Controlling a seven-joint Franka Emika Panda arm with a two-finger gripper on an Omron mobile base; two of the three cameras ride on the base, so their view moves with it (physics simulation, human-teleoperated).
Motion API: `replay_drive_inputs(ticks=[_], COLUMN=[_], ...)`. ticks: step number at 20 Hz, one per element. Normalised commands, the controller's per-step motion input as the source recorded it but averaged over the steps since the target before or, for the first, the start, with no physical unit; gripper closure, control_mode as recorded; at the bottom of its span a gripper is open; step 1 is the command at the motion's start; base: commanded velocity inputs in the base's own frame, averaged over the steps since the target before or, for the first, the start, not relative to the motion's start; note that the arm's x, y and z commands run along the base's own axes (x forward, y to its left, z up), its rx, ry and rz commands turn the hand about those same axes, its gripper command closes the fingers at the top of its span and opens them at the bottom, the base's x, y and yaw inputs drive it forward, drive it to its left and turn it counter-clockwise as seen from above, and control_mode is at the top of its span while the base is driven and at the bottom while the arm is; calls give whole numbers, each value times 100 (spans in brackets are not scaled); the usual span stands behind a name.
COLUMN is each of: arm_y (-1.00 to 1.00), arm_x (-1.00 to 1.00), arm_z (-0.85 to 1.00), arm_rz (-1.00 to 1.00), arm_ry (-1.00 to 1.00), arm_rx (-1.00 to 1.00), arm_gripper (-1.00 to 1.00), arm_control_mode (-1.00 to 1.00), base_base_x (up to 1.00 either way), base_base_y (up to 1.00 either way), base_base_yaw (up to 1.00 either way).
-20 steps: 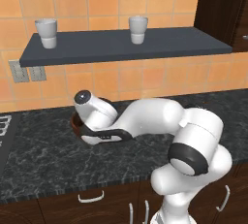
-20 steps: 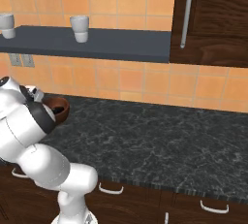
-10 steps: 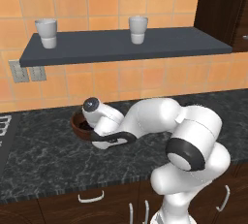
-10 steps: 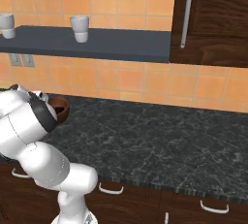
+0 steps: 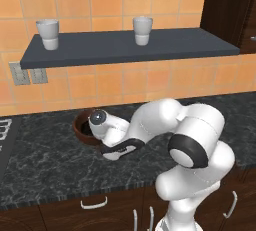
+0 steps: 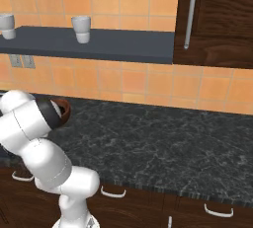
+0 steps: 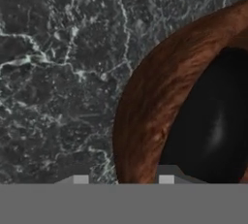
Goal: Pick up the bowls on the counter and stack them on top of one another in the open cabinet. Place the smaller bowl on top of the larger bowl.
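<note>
The larger bowl (image 5: 81, 124) (image 6: 63, 112) (image 7: 155, 97), reddish-brown wood with a dark glossy inside, sits on the counter (image 5: 50, 165) (image 6: 163, 143) (image 7: 58, 72) near the back wall. My gripper (image 7: 121, 179) is right over its near rim. One fingertip (image 7: 77, 179) is outside the wall and the other is inside it. A strip of counter still shows between the outer tip and the wood, so the jaws are open around the rim. The open cabinet (image 5: 150, 50) (image 6: 123, 49) hangs above. The smaller bowl is out of view.
Two white cups (image 5: 48, 33) (image 5: 142, 30) stand on the shelf board. A tall dark wooden cabinet (image 6: 217, 19) rises at the right. Wall outlets (image 5: 20, 75) sit under the shelf's left end, and a stove edge (image 5: 4, 135) is at the far left.
The hand has dropped lower onto the larger bowl's rim, and the jaws are still open around the wall. The bowl has stayed in place.
</note>
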Motion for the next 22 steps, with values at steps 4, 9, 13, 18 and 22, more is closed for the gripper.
replay_drive_inputs(ticks=[4, 9, 13, 18, 22], arm_y=[0, 0, 0, 0, 0], arm_x=[-29, -63, -88, -100, -100], arm_z=[16, 89, 100, 100, 100], arm_rz=[3, 0, 0, 5, 11], arm_ry=[0, 0, 2, 6, 0], arm_rx=[2, 5, 8, 3, 0], arm_gripper=[100, 100, 100, 100, 100], arm_control_mode=[-100, -100, -100, -100, -100], base_base_x=[0, 0, 0, 0, 0], base_base_y=[0, 0, 0, 0, 0], base_base_yaw=[0, 0, 0, 0, 0])
